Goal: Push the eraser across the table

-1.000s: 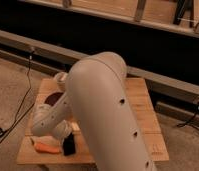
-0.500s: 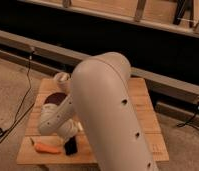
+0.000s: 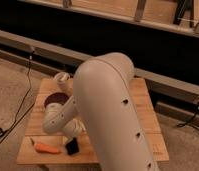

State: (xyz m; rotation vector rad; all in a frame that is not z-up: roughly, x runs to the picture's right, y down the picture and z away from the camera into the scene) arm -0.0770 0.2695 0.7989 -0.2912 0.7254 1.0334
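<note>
The eraser (image 3: 72, 147), a small black block, lies near the front edge of the light wooden table (image 3: 143, 107). An orange carrot (image 3: 47, 148) sits just left of it. My big white arm bends over the table's middle and hides much of the top. Its gripper (image 3: 73, 134) hangs at the front left, directly above the eraser and very close to it, open with nothing held. Whether it touches the eraser I cannot tell.
A dark purple bowl (image 3: 55, 100) stands on the table's left side behind the gripper, partly hidden by the wrist. A black cable (image 3: 20, 107) trails over the floor at the left. A low ledge and dark wall (image 3: 158, 80) run behind the table.
The wrist and gripper have moved to the right at about the same height. The eraser has moved a little to the right; the carrot and bowl have hardly shifted.
</note>
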